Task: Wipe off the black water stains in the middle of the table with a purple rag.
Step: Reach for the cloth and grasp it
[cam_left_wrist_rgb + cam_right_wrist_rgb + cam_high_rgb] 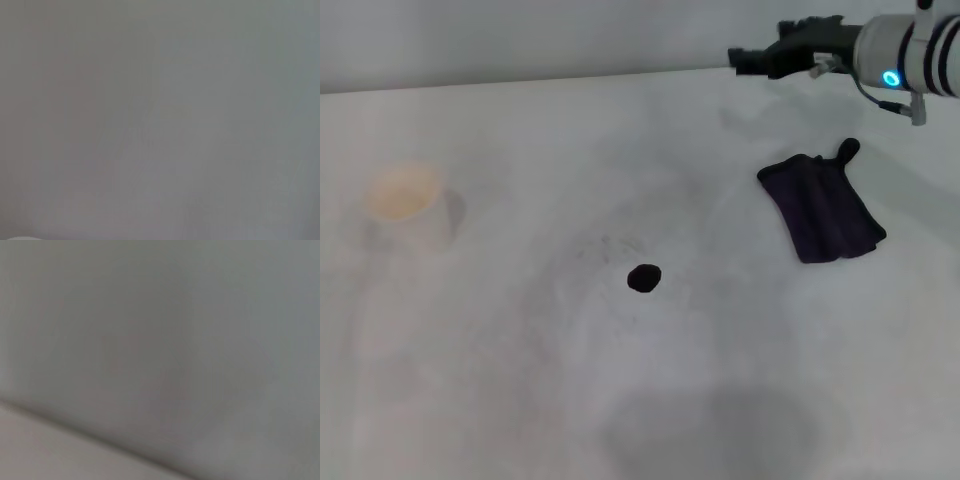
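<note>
The right hand (742, 60) hovers beyond the purple rag (823, 208), seemingly empty though its opening is unclear, leaving the black stain (643, 278) on the surface (520, 380) unwiped.

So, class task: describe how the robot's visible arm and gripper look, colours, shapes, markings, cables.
Only the right arm shows, in the head view: a rounded white and light grey cylindrical body with dark bands and a small glowing blue ring light. A thin cable loops beneath it. The right gripper is black and angular. The left arm is out of view.
</note>
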### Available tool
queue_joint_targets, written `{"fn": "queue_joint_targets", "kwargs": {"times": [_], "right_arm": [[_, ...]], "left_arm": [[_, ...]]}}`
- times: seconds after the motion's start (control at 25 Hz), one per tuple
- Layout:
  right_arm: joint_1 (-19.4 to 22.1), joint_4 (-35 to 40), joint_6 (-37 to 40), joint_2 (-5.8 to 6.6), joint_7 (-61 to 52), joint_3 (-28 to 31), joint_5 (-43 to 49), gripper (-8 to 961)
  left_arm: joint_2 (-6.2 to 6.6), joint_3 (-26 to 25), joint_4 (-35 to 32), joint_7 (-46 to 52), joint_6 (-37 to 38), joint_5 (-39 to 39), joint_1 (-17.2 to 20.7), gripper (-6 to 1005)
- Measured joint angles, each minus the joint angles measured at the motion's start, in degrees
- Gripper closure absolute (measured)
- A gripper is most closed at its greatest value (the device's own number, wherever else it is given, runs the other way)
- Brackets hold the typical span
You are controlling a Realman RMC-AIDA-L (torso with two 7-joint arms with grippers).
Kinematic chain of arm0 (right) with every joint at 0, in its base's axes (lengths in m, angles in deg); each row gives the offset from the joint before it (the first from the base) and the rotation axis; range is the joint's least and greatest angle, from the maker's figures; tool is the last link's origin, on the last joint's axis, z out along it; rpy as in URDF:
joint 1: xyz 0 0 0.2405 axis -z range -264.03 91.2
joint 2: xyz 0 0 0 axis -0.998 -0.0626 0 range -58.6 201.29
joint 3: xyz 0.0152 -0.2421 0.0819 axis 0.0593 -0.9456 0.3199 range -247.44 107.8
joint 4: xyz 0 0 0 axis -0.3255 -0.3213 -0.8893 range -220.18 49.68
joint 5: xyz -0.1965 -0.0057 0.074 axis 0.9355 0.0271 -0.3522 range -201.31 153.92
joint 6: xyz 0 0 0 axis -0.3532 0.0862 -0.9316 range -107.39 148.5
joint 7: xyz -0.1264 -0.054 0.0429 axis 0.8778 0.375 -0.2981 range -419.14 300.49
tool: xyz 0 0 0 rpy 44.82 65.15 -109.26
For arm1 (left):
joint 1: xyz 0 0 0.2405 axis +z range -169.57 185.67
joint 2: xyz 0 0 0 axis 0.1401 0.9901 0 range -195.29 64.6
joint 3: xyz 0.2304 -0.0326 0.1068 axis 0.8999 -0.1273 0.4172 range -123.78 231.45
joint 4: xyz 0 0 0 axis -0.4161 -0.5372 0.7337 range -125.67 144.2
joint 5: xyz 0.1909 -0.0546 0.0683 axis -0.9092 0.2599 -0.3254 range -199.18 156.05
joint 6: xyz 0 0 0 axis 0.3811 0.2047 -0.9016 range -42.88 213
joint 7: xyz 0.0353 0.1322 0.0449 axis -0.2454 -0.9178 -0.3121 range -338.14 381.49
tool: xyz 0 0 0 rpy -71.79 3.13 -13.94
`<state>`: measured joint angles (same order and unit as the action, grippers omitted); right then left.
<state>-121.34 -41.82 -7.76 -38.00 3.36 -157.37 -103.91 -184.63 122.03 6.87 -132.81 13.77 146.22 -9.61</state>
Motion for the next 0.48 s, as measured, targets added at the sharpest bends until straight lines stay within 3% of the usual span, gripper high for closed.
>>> {"fn": "queue_joint_targets", "kwargs": {"times": [0.08, 0.12, 0.28, 0.36, 0.48], "right_arm": [[-0.3, 3.3, -4.8, -0.37, -8.5, 2.2, 11.5, 84], [-0.2, 5.7, -7.5, -1.13, -12.1, 4.1, 17.8, 85], [0.9, 15.6, -18.1, -5.75, -22.5, 10.8, 40.8, 86], [1.1, 19.8, -22.7, -6.34, -28.1, 9.9, 48.2, 87], [0.8, 23.7, -28.3, -5.95, -34.5, 7.2, 51.9, 88]], "left_arm": [[0.04, 0.0, -0.1, 0.0, 0.0, 0.0, 0.0, 106], [0.08, 0.0, -0.1, 0.0, 0.0, 0.0, 0.1, 106], [0.15, -0.4, -0.1, 0.0, 1.3, 0.0, -0.2, 106], [0.14, -1.1, -0.1, 0.0, 2.3, 0.0, -0.4, 106], [0.13, -1.4, -0.1, 0.0, 2.7, 0.0, -0.5, 106]]}}
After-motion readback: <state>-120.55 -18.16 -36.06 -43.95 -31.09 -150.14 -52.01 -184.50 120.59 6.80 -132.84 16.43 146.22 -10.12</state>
